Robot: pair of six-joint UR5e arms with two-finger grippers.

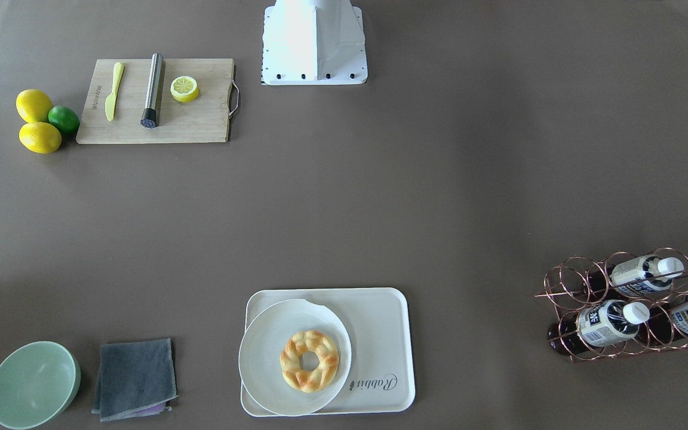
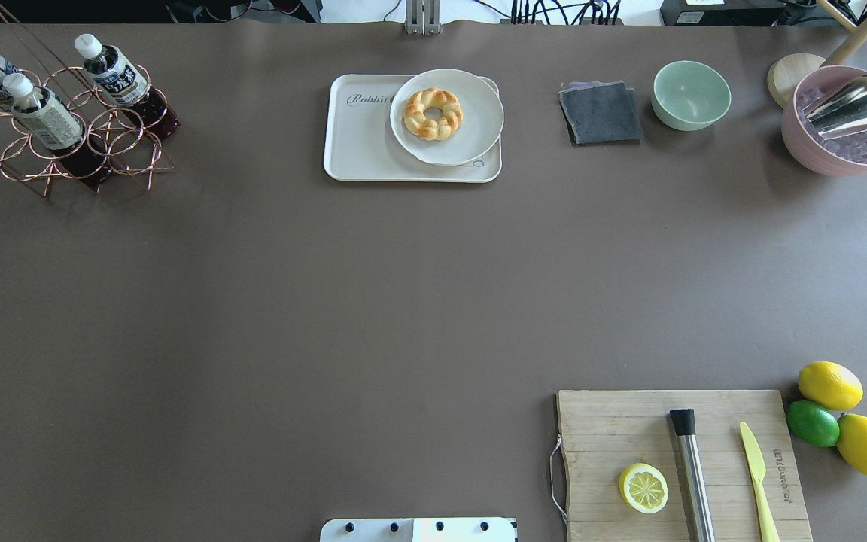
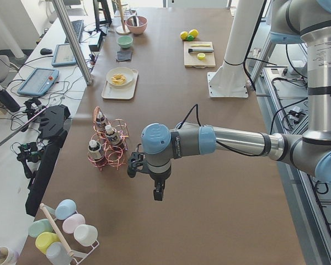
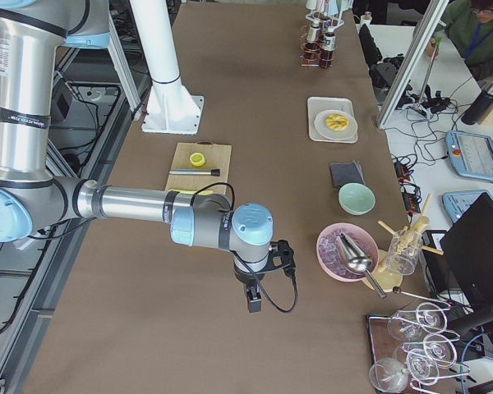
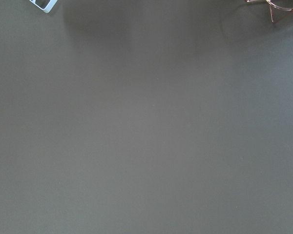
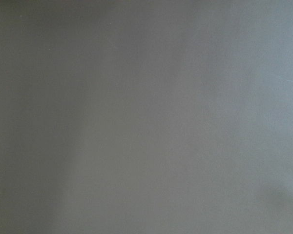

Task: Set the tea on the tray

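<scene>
Front-facing view: the tray [image 1: 380, 325] is sitting nearest, carrying a round plate [image 1: 260, 358] with a braided bread ring [image 1: 309, 361]. The tea bottles [image 1: 607, 321] are standing in a copper wire rack [image 1: 561, 280], well apart to the tray's right.

Overhead view: the rack is standing far left and the tray far centre.

Exterior left view: the left gripper [image 3: 159, 193] is hanging over bare tabletop [image 3: 220, 221] near the rack. Cannot tell its opening.

Exterior right view: the right gripper [image 4: 253, 300] is hanging over the tabletop. Opening: cannot tell.
</scene>
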